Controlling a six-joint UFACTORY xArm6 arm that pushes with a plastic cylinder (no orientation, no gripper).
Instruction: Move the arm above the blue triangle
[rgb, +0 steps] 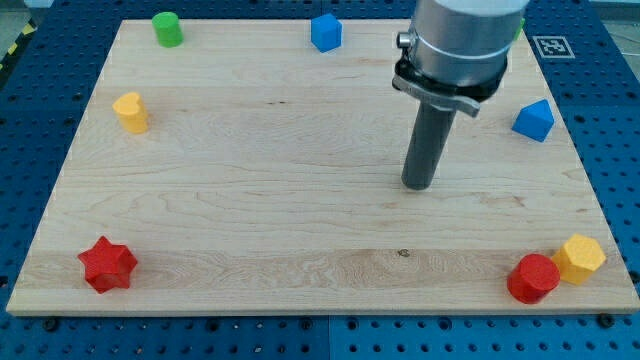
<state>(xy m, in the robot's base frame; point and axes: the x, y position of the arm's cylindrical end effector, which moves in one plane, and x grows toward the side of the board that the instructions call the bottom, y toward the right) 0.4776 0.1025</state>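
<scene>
The blue triangle (534, 120) lies near the board's right edge, in the upper half. My tip (417, 185) rests on the wood near the board's middle right, to the left of and a little below the blue triangle, well apart from it. The rod rises up out of the view's top.
A blue cube (325, 32) sits at the top middle, a green cylinder (167, 28) at the top left, a yellow block (130, 111) at the left. A red star (107, 264) lies bottom left. A red block (530, 277) and a yellow block (581, 258) touch at bottom right.
</scene>
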